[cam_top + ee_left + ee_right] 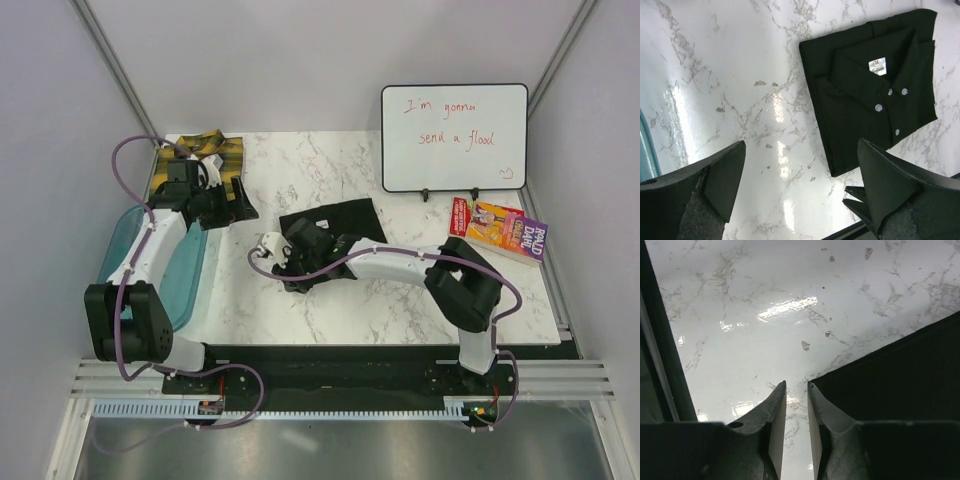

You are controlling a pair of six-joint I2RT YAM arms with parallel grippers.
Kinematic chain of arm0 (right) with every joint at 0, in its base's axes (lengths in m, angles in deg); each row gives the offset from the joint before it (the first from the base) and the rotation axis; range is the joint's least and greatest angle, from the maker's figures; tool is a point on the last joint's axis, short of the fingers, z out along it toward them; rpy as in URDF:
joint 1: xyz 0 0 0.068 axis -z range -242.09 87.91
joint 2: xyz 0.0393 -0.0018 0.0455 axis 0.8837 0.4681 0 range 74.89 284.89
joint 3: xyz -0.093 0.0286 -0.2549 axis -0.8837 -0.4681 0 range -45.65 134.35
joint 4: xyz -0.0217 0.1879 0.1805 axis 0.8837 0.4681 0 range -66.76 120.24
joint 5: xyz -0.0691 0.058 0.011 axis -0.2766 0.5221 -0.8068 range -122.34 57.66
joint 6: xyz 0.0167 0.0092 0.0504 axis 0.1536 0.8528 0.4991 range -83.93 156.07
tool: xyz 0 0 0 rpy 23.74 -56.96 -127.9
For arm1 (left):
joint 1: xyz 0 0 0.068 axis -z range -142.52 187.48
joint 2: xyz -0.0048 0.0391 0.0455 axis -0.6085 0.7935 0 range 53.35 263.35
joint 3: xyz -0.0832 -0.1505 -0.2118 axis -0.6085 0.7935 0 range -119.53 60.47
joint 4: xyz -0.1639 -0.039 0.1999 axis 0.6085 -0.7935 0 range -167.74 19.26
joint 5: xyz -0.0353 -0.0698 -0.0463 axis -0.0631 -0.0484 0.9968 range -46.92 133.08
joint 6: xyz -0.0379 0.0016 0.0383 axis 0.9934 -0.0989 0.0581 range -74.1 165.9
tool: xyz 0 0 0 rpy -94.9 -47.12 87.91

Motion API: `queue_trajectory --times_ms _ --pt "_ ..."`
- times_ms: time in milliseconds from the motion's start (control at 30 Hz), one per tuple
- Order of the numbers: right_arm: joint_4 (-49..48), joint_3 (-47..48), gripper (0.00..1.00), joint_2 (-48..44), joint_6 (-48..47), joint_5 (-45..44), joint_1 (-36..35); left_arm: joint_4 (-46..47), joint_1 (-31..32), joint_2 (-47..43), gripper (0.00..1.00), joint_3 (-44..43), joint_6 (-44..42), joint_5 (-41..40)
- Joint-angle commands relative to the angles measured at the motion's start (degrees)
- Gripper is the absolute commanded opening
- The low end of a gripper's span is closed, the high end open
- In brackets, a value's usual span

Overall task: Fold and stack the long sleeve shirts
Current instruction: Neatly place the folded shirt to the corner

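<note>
I'm watching left gripper (800, 165) hovering, jaws wide, empty. Right gripper (796, 385), jaws nearly together on nothing, sitting at folded black shirt (870, 85) edge, mid-worktop (300, 170). Plaid shirt (215, 148) lying far-left corner. I'm fearing single-layer pinch dragging fold open.

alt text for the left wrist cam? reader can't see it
A folded black button-up shirt lies flat on the white marble table, collar up, with its white buttons and neck label showing. The left gripper hangs above with its dark fingers wide apart, holding nothing. A sliver of a blue tub shows at the left edge.
</note>
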Motion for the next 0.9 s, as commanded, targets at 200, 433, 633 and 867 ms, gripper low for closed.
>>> queue_trajectory --times_ms 200,433,633,867 --pt "-6.2 1.3 0.40 7.6 -0.4 -8.3 -0.9 -1.5 -0.3 1.9 0.99 -0.7 4.2 0.1" --pt "-4.6 0.4 0.30 8.7 -2.7 -7.3 -1.4 0.3 -0.3 2.6 0.99 1.0 4.4 2.7" --pt "-7.3 -0.8 0.00 5.1 -3.2 -4.7 -0.7 4.2 -0.3 2.3 0.96 5.4 8.4 7.1" --pt "-4.2 2.6 0.00 -0.3 0.3 5.5 4.7 19.7 0.9 3.3 0.89 15.6 20.3 13.6"
